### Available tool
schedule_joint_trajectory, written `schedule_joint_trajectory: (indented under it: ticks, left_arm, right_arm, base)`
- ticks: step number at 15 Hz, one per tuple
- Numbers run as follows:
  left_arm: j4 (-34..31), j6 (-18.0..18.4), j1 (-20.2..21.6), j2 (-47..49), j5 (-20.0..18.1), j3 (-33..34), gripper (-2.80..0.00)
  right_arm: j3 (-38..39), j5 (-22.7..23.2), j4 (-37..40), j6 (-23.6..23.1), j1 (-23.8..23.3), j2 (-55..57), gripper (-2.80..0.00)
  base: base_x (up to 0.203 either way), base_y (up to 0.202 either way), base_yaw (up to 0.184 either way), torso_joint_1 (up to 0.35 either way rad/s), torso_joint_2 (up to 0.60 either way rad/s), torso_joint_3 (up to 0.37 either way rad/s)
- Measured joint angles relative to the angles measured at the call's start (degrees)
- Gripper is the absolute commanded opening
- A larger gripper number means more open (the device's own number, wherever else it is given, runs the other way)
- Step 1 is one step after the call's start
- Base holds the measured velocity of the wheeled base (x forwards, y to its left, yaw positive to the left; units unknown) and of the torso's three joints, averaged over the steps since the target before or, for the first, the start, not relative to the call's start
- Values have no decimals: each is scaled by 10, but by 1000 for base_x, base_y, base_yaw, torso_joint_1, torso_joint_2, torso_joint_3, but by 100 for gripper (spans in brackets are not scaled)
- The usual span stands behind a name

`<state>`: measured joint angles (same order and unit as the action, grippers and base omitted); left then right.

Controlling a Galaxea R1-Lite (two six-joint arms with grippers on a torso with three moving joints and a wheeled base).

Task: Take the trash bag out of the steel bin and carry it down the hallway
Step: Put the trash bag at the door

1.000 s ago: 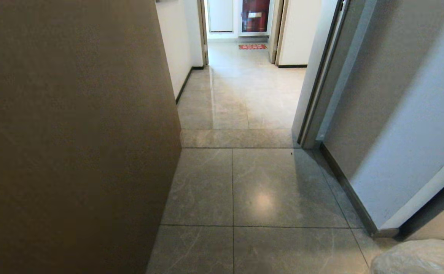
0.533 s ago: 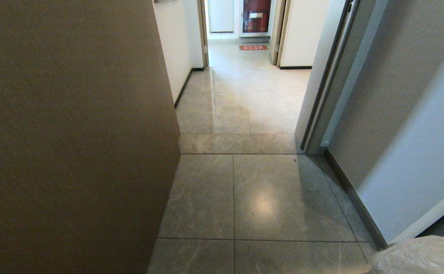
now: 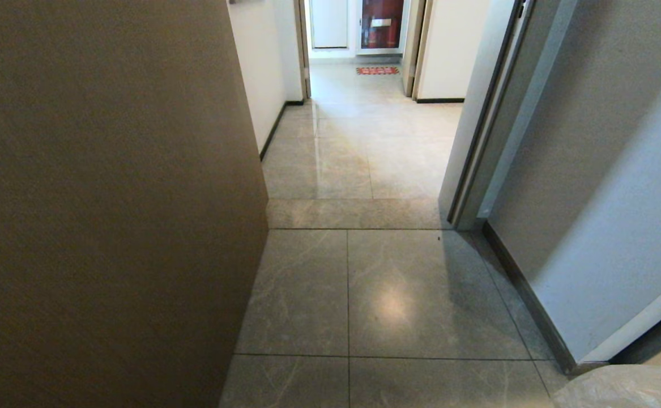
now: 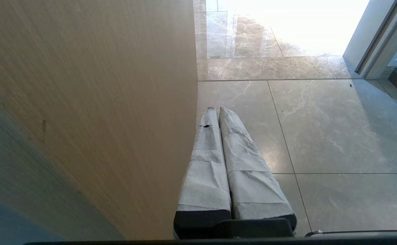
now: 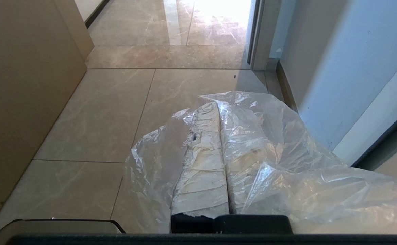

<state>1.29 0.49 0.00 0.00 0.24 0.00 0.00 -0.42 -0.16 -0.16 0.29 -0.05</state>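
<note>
The trash bag [image 5: 286,163] is thin, crinkled, translucent plastic, draped over and around the fingers of my right gripper [image 5: 218,106], which is shut on its film. The bag hangs above the floor tiles near the right-hand wall. Only the top of the trash bag [image 3: 619,388] shows in the head view, at the lower right corner. My left gripper [image 4: 217,109] is shut with nothing in it, held close beside the brown wall panel. The hallway [image 3: 364,141] runs straight ahead over grey-beige stone tiles. The steel bin is out of view.
A tall brown panel [image 3: 109,198] closes off the left side. A pale grey wall with a dark skirting [image 3: 608,198] and a door frame [image 3: 477,141] narrow the right side. A red mat [image 3: 376,70] lies at the hallway's far end before a red cabinet [image 3: 381,22].
The whole view slid a little forward down the hallway, then held still. The bag's top sits lower in the head view than before.
</note>
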Motion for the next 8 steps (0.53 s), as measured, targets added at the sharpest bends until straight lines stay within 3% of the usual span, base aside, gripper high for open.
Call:
schedule_joint_trajectory:
  ticks: [8]
  left_arm:
    - [0, -1, 0, 0, 0, 0, -280]
  right_arm:
    - [0, 0, 0, 0, 1, 0, -280]
  base:
    - [0, 0, 0, 0, 0, 0]
